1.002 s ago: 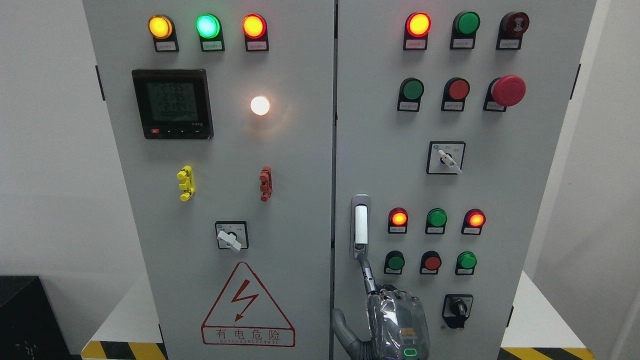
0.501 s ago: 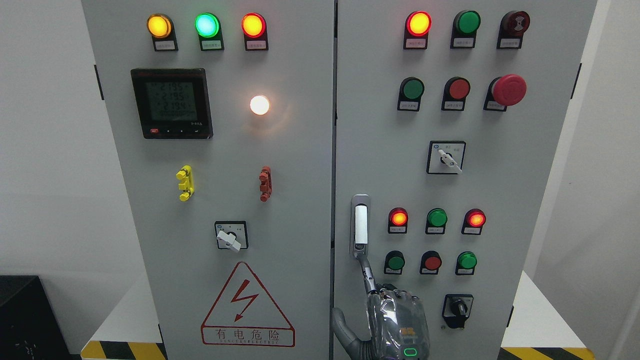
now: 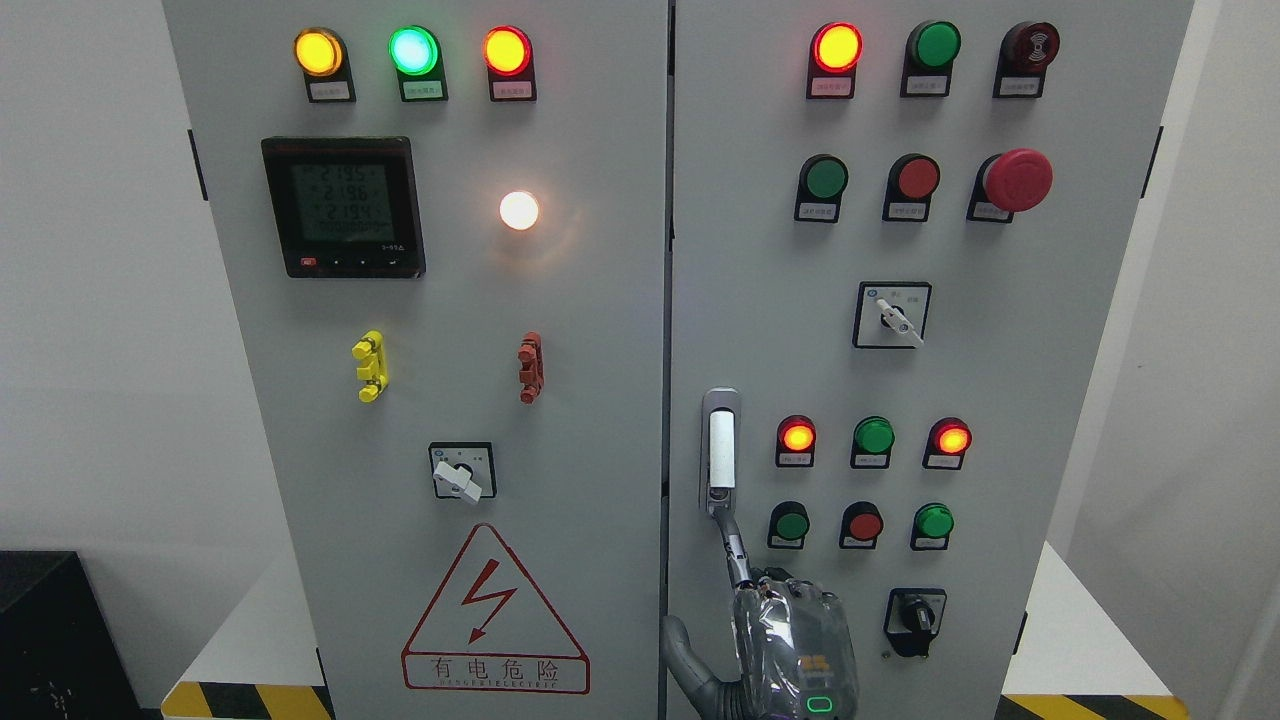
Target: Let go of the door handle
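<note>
— Where's the door handle (image 3: 722, 450)?
— Upright at the left edge of the cabinet's right door (image 3: 1010, 400), left of a lit red lamp (image 3: 797, 437).
— And the hand?
— The right hand (image 3: 795, 640) is below it, back to the camera. Its index finger (image 3: 736, 548) reaches up and touches the handle's lower end; the other fingers are curled, gripping nothing. The thumb (image 3: 685, 655) sticks out left.
</note>
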